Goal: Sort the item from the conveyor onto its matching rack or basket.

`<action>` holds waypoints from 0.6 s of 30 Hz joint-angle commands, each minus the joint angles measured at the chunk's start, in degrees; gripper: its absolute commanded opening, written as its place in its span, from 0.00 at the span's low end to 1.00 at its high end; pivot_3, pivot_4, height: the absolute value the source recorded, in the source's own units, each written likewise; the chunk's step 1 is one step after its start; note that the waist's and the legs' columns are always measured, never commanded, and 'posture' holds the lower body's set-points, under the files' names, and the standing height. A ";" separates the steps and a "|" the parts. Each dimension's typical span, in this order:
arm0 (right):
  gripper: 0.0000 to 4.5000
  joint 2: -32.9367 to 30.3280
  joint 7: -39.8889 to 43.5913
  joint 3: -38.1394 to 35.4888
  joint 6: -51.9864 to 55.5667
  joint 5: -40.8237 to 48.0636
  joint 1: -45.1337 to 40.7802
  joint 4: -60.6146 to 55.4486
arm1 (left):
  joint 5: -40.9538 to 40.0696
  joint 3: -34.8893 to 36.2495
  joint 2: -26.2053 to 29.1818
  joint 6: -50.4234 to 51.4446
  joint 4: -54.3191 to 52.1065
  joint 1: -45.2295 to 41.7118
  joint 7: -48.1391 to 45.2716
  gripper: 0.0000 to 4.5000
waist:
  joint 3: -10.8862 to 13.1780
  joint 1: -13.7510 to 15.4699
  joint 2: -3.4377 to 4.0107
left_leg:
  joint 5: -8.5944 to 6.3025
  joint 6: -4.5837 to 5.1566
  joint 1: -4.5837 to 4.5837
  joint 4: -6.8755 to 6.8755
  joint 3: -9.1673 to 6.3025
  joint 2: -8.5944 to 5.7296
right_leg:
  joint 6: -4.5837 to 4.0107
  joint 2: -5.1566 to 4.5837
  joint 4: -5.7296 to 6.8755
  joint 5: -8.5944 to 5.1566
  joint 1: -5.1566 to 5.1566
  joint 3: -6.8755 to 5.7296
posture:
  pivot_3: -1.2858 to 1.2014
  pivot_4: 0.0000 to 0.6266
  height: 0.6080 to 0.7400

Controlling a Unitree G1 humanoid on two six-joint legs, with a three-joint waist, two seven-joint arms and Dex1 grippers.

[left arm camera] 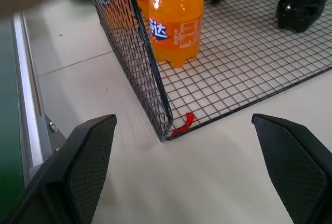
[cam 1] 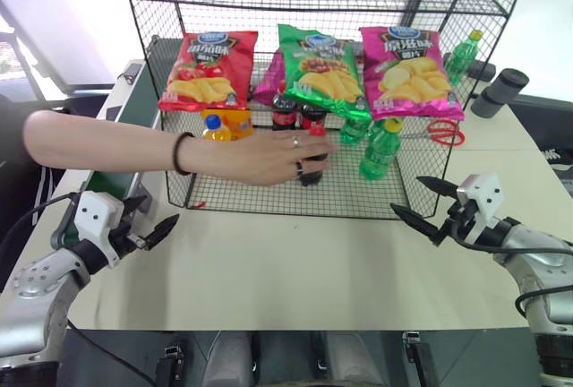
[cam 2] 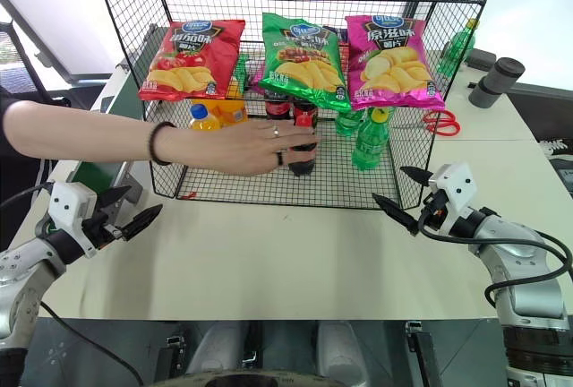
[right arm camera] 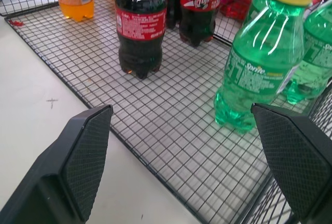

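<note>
Pale worktop in a bright, white-walled room

Cream table (cam 1: 295, 262) fills the fg, w/ a thin seam line running across its far right part. White wall (cam 2: 537, 11) behind, evenly lit. At far left a bright window area (cam 1: 22, 38) w/ a dark diagonal bar across it. Light is soft & diffuse, only faint shadows on the tabletop. A dark surface (cam 2: 551, 109) lies past the table's right edge.

"Sprite", seemingly, on green bottle (right arm camera: 259, 63) label.
</note>
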 commanded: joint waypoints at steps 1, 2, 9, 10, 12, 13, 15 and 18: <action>0.99 0.09 0.23 -0.41 -0.69 0.56 -0.20 -0.86 | -0.94 1.71 -0.11 -1.46 -1.25 0.07 -0.34 1.00 | 0.00 0.00 0.00 | 0.00 0.00 0.00 0.00 0.00 0.00 | 0.00 0.00 0.00 0.00 0.00 0.00 | 0.52 0.24 1.00; 0.99 0.09 0.24 -0.45 -0.67 0.60 -0.13 -0.91 | -0.89 1.61 -0.20 -1.54 -1.17 0.01 -0.37 1.00 | 0.00 0.02 0.00 | 0.00 0.00 0.00 0.00 0.00 0.00 | 0.00 0.00 0.00 0.00 0.01 0.00 | 0.52 0.24 1.00; 0.99 0.21 0.15 -0.49 -0.71 0.59 0.14 -1.17 | -0.08 0.98 -0.67 -2.12 -0.68 -0.39 -0.94 1.00 | 0.00 0.02 0.00 | 0.00 0.00 0.00 0.00 0.00 0.00 | 0.00 0.00 0.00 0.00 0.00 0.00 | 0.52 0.24 1.00; 0.99 0.21 0.11 -0.49 -0.72 0.55 0.12 -1.16 | -0.06 0.93 -0.68 -2.17 -0.47 -0.62 -0.99 1.00 | 0.00 0.02 0.00 | 0.00 0.00 0.00 0.00 0.00 0.00 | 0.00 0.00 0.00 0.00 0.00 0.00 | 0.52 0.24 1.00; 0.99 0.19 0.01 -0.43 -0.76 0.42 0.08 -1.15 | -0.11 0.79 -0.71 -2.36 -0.06 -1.10 -1.16 1.00 | 0.00 0.03 0.00 | 0.00 0.00 0.00 0.00 0.00 0.00 | 0.00 0.00 0.00 0.00 0.01 0.00 | 0.52 0.24 1.00; 0.99 0.20 0.00 -0.39 -0.86 0.33 0.10 -1.10 | -0.09 0.72 -0.76 -2.52 0.10 -1.22 -1.22 1.00 | 0.00 0.03 0.00 | 0.00 0.00 0.00 0.00 0.00 0.00 | 0.00 0.00 0.00 0.00 0.01 0.00 | 0.52 0.24 1.00; 0.99 0.25 0.02 -0.36 -0.98 0.32 0.12 -1.03 | -0.07 0.57 -0.84 -2.87 0.39 -1.48 -1.42 1.00 | 0.00 0.02 0.00 | 0.00 0.00 0.00 0.00 0.01 -0.01 | 0.00 0.00 0.00 0.00 0.01 0.00 | 0.52 0.24 1.00; 0.99 0.32 0.06 -0.42 -1.16 0.38 0.10 -0.91 | -0.05 0.47 -0.92 -3.20 0.65 -1.71 -1.62 1.00 | 0.00 -0.01 0.00 | 0.00 0.00 0.00 0.00 0.01 -0.01 | 0.01 0.00 0.00 0.01 0.01 0.00 | 0.52 0.24 1.00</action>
